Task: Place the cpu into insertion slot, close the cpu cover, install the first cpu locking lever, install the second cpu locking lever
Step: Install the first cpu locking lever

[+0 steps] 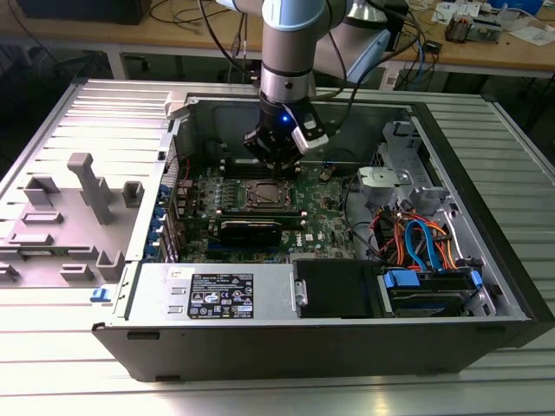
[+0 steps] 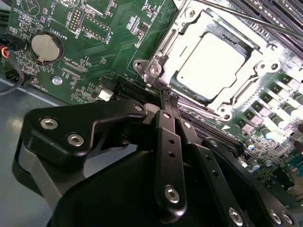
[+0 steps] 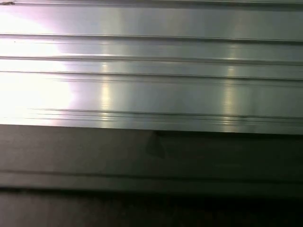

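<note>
Gripper point(image 1: 276, 163) is being held low inside the open PC case point(image 1: 347, 347) in the exterior view, over the green board point(image 1: 325, 208). The insertion slot point(image 1: 264, 196) is lying just toward the camera from the tips, nearly under them.

In the second wrist view the gripper point(image 2: 168, 97) is being shown w/ jaws pinched together and nothing between them, tips sitting at one corner of the socket frame. The cpu point(image 2: 210, 64) is being seen seated in the slot, w/ the cpu cover point(image 2: 165, 45) apparently lying flat around it. Both are lying just ahead of the tips, approx. along the fingers' line. A thin rod point(image 2: 246, 20), prob. a locking lever, is crossing beyond the socket's far side.

In the first wrist view, ribbed metal point(image 3: 151, 85) is being imaged close up.
</note>
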{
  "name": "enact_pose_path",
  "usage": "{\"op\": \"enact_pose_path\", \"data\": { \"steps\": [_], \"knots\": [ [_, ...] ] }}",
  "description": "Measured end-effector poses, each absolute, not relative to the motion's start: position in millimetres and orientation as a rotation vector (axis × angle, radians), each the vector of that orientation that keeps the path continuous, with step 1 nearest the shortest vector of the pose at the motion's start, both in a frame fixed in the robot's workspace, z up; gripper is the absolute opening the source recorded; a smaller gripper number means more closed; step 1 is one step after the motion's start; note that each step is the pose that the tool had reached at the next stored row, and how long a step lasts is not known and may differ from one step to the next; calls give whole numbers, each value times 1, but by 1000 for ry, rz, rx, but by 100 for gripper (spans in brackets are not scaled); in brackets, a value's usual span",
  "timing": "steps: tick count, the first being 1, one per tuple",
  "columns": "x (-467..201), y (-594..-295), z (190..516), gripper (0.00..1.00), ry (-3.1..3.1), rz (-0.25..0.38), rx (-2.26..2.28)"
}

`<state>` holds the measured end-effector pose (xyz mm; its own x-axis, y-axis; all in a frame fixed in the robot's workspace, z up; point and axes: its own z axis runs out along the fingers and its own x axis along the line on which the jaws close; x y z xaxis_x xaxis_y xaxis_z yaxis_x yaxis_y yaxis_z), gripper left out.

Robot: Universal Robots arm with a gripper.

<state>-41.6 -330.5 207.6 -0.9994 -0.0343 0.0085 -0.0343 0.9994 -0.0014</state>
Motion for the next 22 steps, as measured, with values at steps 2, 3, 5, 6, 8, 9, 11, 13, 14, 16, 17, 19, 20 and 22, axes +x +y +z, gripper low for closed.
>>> {"op": "enact_pose_path", "data": {
  "steps": [2, 3, 5, 6, 8, 9, 11, 13, 14, 16, 17, 19, 20, 22],
  "knots": [
    [-41, -330, 208, 11, -3133, 2, 54],
    [-41, -330, 207, 11, -3133, 2, 54],
    [-40, -330, 207, 11, -3133, 2, 54],
    [-40, -330, 207, 11, -3133, 2, 54],
    [-40, -330, 207, 11, -3133, 2, 54],
    [-40, -330, 207, 11, -3133, 2, 54],
    [-40, -330, 207, 11, -3133, 2, 54],
    [-40, -330, 207, 11, -3133, 2, 54],
    [-40, -330, 207, 11, -3133, 2, 54],
    [-40, -330, 206, 11, -3133, 2, 54],
    [-41, -330, 206, 11, -3133, 2, 54],
    [-41, -330, 206, 11, -3133, 2, 54],
    [-41, -330, 206, 11, -3133, 2, 54],
    [-41, -330, 206, 11, -3133, 2, 54]
  ]
}}
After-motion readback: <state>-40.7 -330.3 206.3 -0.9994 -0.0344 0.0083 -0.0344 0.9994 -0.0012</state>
